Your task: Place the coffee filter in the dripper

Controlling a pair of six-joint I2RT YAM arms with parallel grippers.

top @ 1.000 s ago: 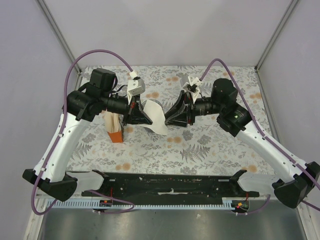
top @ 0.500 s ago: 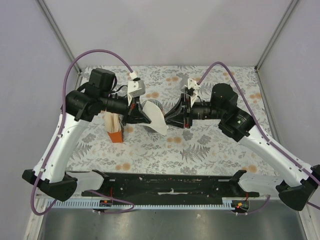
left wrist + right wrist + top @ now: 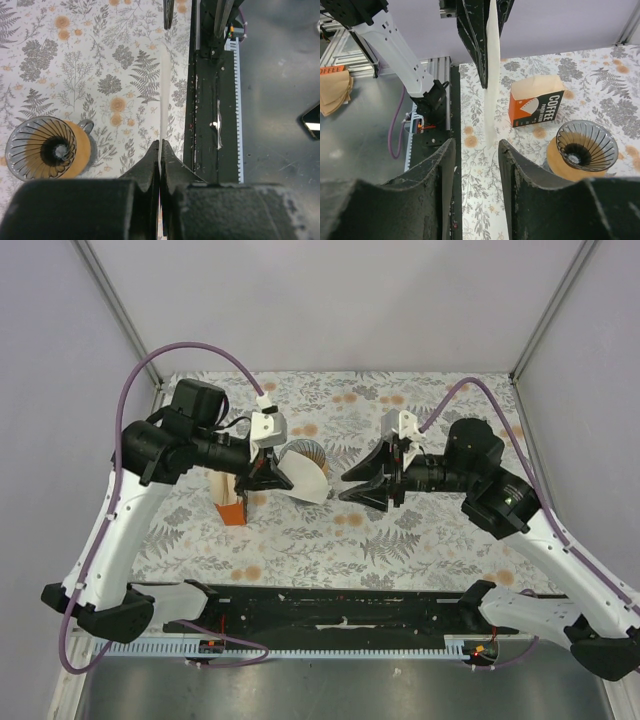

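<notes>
While the left gripper point(image 3: 160, 146) pinches the flat white paper coffee filter point(image 3: 164, 85), the right gripper point(image 3: 475, 146) hangs open; spread the cone before lowering it into the orange ribbed funnel dripper point(image 3: 586, 145).

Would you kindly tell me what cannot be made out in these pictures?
- Top view: dripper partly hidden behind filter and left pincer.
- Top view: box partly covered by left arm.
- Both wrist views: filter seen edge-on, so its shape is unreadable.
- Right wrist view: whether the open right pincer touches the filter cannot be told.
</notes>
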